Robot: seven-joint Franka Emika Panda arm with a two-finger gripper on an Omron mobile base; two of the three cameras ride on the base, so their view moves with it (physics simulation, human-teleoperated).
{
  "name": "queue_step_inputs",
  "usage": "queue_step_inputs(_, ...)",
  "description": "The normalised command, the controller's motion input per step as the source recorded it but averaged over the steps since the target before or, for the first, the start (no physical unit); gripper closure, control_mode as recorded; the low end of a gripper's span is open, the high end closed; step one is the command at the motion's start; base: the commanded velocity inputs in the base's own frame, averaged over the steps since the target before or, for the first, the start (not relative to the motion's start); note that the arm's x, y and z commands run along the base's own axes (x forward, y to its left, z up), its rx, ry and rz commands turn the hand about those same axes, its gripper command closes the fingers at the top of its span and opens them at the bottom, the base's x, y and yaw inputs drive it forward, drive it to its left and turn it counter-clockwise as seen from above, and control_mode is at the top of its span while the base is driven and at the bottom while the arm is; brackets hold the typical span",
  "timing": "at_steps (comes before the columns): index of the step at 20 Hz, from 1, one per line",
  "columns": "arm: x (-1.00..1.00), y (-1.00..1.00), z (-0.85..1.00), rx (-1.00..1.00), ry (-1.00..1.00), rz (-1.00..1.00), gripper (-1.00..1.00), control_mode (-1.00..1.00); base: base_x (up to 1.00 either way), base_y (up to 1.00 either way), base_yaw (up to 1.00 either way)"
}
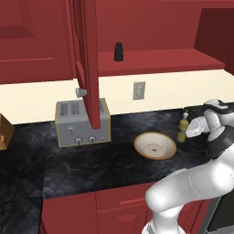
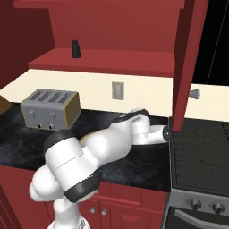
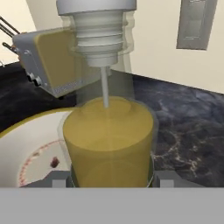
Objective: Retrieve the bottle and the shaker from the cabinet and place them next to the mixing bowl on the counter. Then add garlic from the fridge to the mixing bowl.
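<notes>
While my jaws (image 1: 191, 129) stand partly closed on the small olive-yellow bottle (image 1: 183, 129), upright just beside the golden-rimmed cream mixing bowl (image 1: 155, 146) on the black marbled table (image 1: 91, 160), 1 risk: careless release topples it.

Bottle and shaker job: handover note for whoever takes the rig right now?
Gripper: shut on the bottle, held upright just right of the mixing bowl, low over the counter. Whether its base touches the counter can't be told.
Shaker: on the shelf of the cabinet, door open.
Bowl: no garlic in it.
Done: bottle out of the cabinet and brought beside the bowl.
Left: release the bottle, fetch the shaker and set it by the bowl, then get garlic from the fridge into the bowl.
</notes>
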Motion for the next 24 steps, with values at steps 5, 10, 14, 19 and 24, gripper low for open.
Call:
queue_step_inputs(5,0.00,0.01,-0.18,0.00,-0.02,0.17,1.00,-1.00,0.00,0.00,0.00)
queue_step_inputs(10,0.00,0.00,-0.11,-0.01,-0.02,0.07,1.00,-1.00,0.00,0.00,0.00)
queue_step_inputs(14,0.00,0.06,-0.38,-0.03,0.00,0.00,1.00,-1.00,0.00,0.00,0.00)
queue_step_inputs(19,0.00,0.14,-0.31,-0.01,0.00,0.00,1.00,-1.00,0.00,0.00,0.00)
queue_step_inputs(24,0.01,0.11,-0.27,-0.01,0.00,0.00,1.00,-1.00,0.00,0.00,0.00)
